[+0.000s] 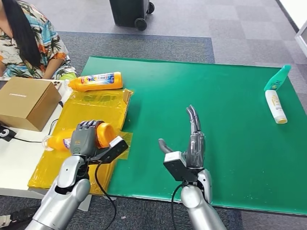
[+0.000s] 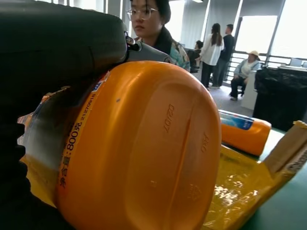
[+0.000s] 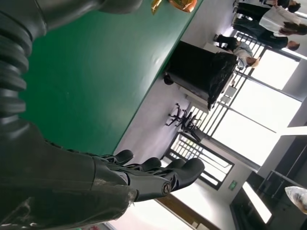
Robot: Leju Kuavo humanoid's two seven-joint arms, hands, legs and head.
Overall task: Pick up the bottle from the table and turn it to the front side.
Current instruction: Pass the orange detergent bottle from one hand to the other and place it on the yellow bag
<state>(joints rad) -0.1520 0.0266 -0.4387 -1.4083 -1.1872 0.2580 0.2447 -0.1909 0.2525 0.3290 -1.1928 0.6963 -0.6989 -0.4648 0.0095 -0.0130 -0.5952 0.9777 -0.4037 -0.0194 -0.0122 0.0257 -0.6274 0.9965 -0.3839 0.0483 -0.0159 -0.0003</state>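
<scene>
While the left hand (image 1: 86, 137) grips the orange bottle (image 1: 103, 134) at lower left, the bottle's long axis runs left to right over the yellow sheet (image 1: 95, 108); the right hand (image 1: 194, 142), centre, is empty, fingers straight.

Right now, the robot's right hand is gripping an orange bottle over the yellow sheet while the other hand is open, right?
Not quite: the left hand grips the orange bottle over the yellow sheet; the right hand is the open one, as the head view shows.
</scene>
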